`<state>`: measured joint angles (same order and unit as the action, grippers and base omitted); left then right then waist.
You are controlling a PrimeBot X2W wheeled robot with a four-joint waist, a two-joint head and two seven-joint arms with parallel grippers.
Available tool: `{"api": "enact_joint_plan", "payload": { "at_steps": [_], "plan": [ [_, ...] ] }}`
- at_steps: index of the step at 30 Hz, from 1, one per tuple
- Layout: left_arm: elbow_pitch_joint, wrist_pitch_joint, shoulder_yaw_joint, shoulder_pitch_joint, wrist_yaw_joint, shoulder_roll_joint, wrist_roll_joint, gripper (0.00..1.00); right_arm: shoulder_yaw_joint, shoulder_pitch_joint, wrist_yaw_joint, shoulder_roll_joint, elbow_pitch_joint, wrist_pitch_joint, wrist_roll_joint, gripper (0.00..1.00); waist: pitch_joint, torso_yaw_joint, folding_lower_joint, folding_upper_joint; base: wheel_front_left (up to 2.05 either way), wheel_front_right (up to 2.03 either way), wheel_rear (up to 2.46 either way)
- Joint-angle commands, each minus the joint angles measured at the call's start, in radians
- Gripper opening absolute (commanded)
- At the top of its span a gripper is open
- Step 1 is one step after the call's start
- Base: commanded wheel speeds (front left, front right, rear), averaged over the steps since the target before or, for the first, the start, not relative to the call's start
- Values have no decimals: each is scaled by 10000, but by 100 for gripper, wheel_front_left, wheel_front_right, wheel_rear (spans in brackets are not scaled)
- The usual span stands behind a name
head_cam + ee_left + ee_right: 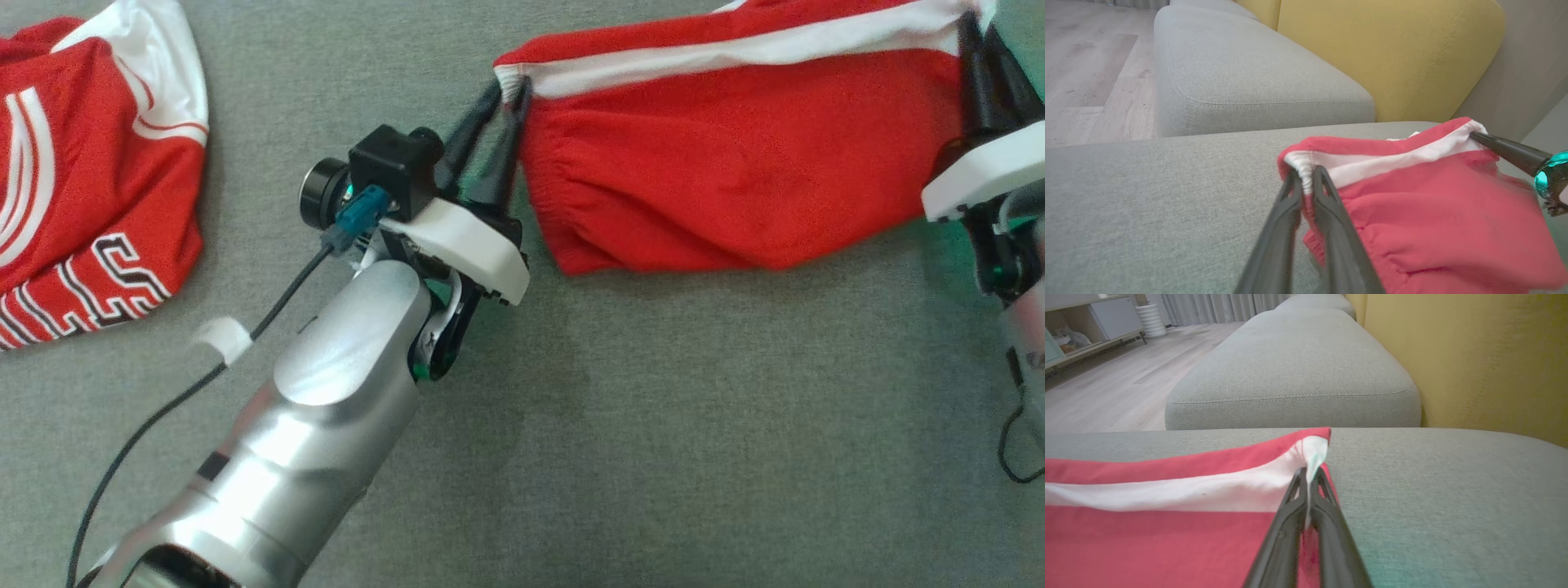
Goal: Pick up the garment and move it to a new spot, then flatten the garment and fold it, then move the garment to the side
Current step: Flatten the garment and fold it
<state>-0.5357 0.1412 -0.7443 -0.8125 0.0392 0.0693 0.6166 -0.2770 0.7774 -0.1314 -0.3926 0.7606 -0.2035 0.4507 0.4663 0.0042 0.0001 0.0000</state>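
Grey sofa (653,425) seat, with red shorts (735,163) stretched across the upper right of the head view.
The left gripper (509,88) is opening at the gathered white-striped corner at upper centre. The right gripper (1307,477) is clamped on the opposite corner, its body cut off at the right edge. A jersey (98,180) lies upper left, cropped, its lettering partly unreadable.

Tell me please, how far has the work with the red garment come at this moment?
Done: the red garment is gripped and raised by its white-striped edge. In hand: the left gripper is opening at one end of that edge and the right gripper has its jaws nearly shut on the other, with it stretched above the grey cushion. Left: laying it flat, folding it further and moving it aside; it is already doubled over, one leg upon the other.
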Motion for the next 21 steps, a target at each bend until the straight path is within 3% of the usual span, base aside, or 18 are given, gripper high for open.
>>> {"api": "enact_joint_plan", "payload": {
  "at_steps": [1, 8, 14, 18, 21],
  "plan": [
    [172, 308, 220, -277, -17, 29, -24, 100, -320, 75, 7, -112, -21, -206, 155, 100, -24, 71, -1, 0, 0, 0, 0],
    [364, 1122, 0, 202, 675, 298, -1143, 100, -616, 69, 7, -144, 454, -520, 678, 100, -321, 69, -1, 0, 0, 0, 0],
    [2472, 1200, 864, 2108, 1608, 603, -2089, 100, -667, -139, 7, -337, 1444, -321, 1021, 100, -720, 311, -1, 0, 0, 0, 0],
    [3812, 1203, 1412, 3515, 1857, 592, -2605, 100, -531, -228, 7, -485, 2248, 169, 1428, 100, -921, 784, -1, 0, 0, 0, 0],
    [4472, 1203, 1724, 4294, 1811, 479, -2780, 100, -585, -409, 7, -475, 2684, 785, 1835, 100, -1059, 1161, -1, 0, 0, 0, 0]
  ]
}}
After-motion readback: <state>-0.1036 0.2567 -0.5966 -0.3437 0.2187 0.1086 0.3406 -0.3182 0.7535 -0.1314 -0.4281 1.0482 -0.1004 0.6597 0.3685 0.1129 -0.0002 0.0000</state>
